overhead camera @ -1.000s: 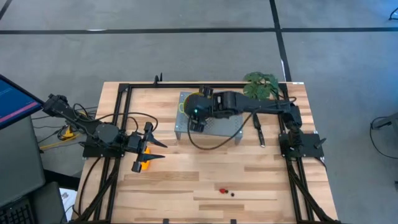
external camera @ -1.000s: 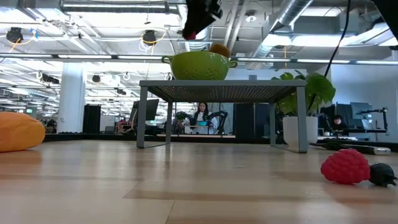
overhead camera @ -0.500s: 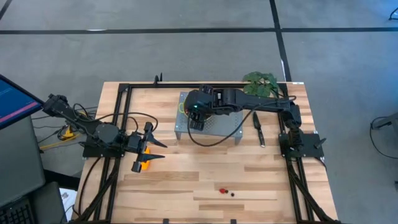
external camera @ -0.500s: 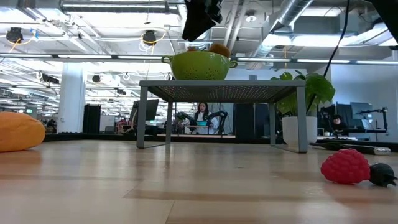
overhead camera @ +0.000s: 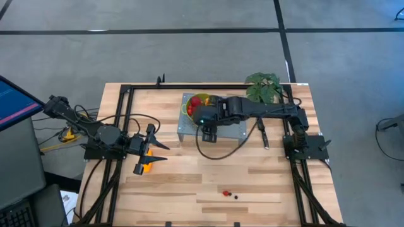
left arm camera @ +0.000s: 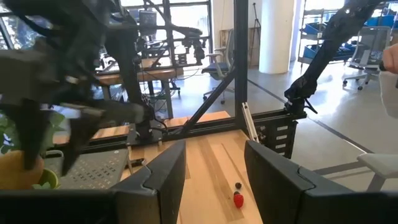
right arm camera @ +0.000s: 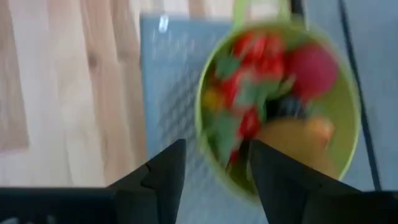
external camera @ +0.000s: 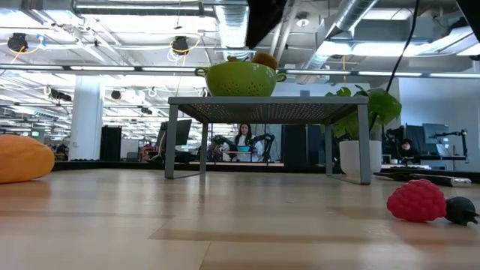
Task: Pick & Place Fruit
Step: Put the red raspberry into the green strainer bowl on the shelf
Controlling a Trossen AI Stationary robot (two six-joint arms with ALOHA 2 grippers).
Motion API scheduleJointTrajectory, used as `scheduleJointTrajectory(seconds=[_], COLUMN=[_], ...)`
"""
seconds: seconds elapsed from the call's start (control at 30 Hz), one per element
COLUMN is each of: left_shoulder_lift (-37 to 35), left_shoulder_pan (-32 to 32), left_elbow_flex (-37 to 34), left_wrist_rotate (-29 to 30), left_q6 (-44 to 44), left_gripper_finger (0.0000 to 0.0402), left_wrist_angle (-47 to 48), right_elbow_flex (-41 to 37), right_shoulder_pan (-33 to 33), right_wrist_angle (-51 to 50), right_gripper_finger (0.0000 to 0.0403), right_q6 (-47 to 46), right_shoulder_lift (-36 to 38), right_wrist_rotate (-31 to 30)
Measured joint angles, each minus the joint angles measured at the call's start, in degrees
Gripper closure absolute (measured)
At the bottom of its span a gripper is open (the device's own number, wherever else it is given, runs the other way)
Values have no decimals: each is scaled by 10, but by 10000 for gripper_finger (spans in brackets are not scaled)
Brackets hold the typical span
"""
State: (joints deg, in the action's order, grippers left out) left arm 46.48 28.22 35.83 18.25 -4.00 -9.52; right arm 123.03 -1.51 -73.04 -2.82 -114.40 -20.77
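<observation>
Wooden table (overhead camera: pixel 189 189), metal stand (overhead camera: pixel 230 129), raspberry (external camera: pixel 416 200), knife (overhead camera: pixel 262 131)

**Left pincer open over the worktop, berries ahead**

The left pincer (left arm camera: pixel 214 180) points along the wooden worktop (left arm camera: pixel 205 155) with its two dark fingers (left arm camera: pixel 163 177) spread apart and nothing between them. Beyond the gap, a red berry (left arm camera: pixel 239 199) lies on the wood with a small dark berry (left arm camera: pixel 237 185) just past it. Off to one side of the pincer stands a perforated grey stand (left arm camera: pixel 102 165), with a green bowl (left arm camera: pixel 45 178) and a yellow-orange fruit (left arm camera: pixel 18 168) at its edge. The right arm (left arm camera: pixel 68 62) shows blurred above the stand. A black frame (left arm camera: pixel 239 81) borders the worktop, and an office lies behind.
</observation>
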Motion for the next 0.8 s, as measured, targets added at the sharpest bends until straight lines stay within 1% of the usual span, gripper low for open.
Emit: scheduleJointTrajectory(seconds=[0.13,0.33,0.57,0.8], left_shoulder_lift=[0,0,0,0], left_shoulder_pan=[0,0,0,0], left_elbow_flex=[0,0,0,0], left_wrist_rotate=[0,1,3,2], left_q6=[0,0,0,0], left_gripper_finger=[243,243,243,243], left_wrist_angle=[0,0,0,0], right_elbow_flex=[0,0,0,0], right_shoulder_pan=[-35,-106,-203,-290], right_wrist_angle=[-66,-147,-163,-164], right_gripper_finger=[248,268,279,279], right_q6=[-50,-127,-200,-263], right_shoulder_lift=[7,6,6,1], right_wrist_rotate=[-1,0,-1,-2])
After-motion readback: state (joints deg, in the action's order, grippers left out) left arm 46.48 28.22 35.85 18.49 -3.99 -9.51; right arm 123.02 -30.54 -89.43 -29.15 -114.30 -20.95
